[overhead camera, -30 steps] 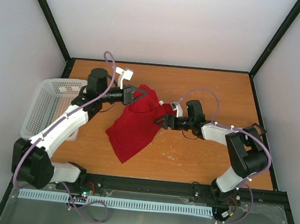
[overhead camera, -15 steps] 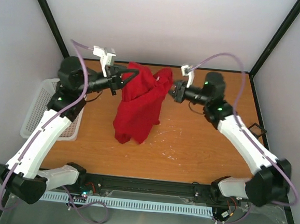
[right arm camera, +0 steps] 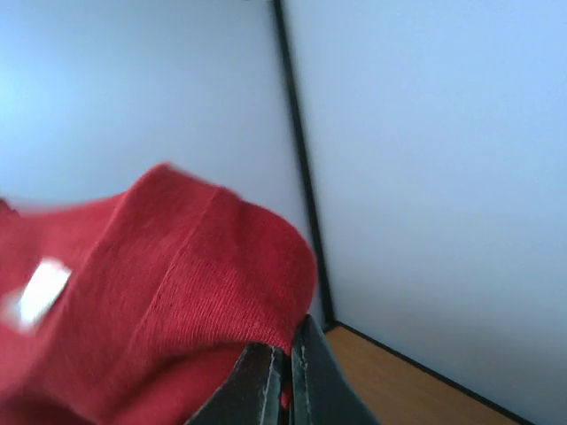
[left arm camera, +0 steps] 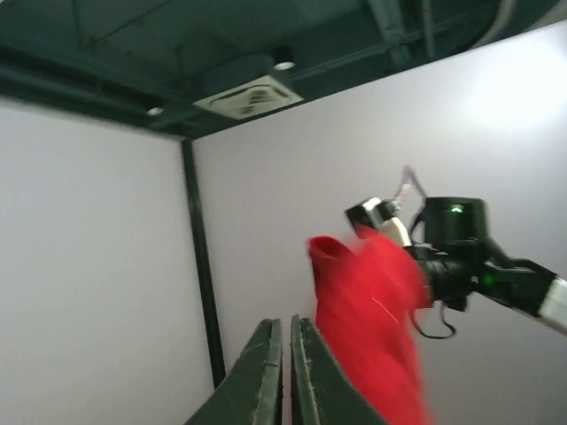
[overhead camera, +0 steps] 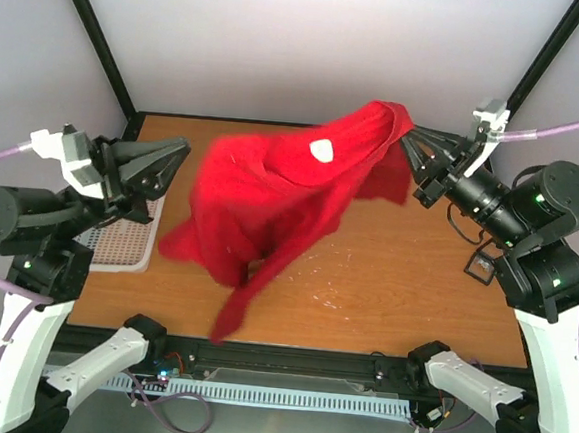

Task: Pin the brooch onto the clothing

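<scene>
Top external: right gripper (overhead camera: pixel 411 147) pinching red T-shirt (overhead camera: pixel 271 200); white label (overhead camera: pixel 323 150) unreadable; left gripper (overhead camera: pixel 177 153) almost pressed together.

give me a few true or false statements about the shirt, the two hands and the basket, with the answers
1. The right hand grips the red T-shirt. True.
2. The left hand grips it too. False: it is apart from the cloth and holds nothing.
3. The red T-shirt lies flat on the table. False: it hangs in the air from the right hand.
4. Its white label shows from above. True.
5. The white basket sits at the table's left side. True.
</scene>
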Available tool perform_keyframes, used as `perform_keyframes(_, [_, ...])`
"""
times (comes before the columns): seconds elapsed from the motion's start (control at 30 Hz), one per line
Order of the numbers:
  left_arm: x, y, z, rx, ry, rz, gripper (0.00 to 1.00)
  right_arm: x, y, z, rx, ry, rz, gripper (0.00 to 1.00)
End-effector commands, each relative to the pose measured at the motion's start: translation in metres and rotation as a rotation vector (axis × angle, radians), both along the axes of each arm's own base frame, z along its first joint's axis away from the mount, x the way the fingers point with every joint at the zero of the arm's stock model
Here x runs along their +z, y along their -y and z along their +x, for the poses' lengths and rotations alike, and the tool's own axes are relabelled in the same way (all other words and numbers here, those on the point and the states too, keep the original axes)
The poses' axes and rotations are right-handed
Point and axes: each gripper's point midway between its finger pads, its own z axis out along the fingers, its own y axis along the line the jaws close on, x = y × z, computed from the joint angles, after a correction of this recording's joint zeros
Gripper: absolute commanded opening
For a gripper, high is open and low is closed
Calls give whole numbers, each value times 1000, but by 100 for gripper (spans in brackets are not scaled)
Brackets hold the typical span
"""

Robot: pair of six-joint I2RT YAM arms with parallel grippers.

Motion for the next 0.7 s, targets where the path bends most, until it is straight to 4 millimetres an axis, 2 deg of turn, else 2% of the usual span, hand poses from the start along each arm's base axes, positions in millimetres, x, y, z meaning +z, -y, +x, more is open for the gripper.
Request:
perform_keyframes(0.0, [-58, 3, 103, 185, -333, -78, 1, -50, 42, 67, -418, -158, -70, 3])
perform_keyframes(0.07, [-104, 6, 153, 280, -511, -62, 1, -85, 61, 97, -592, -230, -144, 3])
perform_keyframes(0.13, [-157, 17, 186, 318, -655, 12, 1, -127, 68, 118, -682, -265, -227, 3])
perform_keyframes(0.17, [-185, 23, 199, 323, -726, 43, 1, -162, 67, 128, -695, -302, -280, 3])
perform_keyframes(0.2, [-210, 30, 208, 307, -785, 83, 1, -178, 68, 133, -699, -325, -300, 3])
perform_keyframes(0.23, [-235, 40, 215, 279, -834, 141, 1, -211, 68, 139, -693, -381, -340, 3])
perform_keyframes(0.27, [-258, 50, 218, 237, -887, 198, 3, -233, 71, 142, -699, -419, -363, 3])
perform_keyframes(0.33, [-304, 69, 221, 142, -1005, 299, 17, -271, 82, 145, -743, -483, -415, 3])
perform_keyframes(0.4, [-342, 84, 217, 36, -1094, 364, 30, -301, 98, 146, -802, -545, -437, 3])
perform_keyframes(0.47, [-364, 103, 210, -67, -1105, 391, 43, -320, 111, 146, -817, -602, -421, 3])
perform_keyframes(0.53, [-384, 125, 196, -144, -1107, 434, 54, -325, 118, 145, -813, -631, -387, 3])
perform_keyframes(0.67, [-400, 188, 159, -331, -1076, 512, 64, -303, 120, 136, -805, -600, -317, 3])
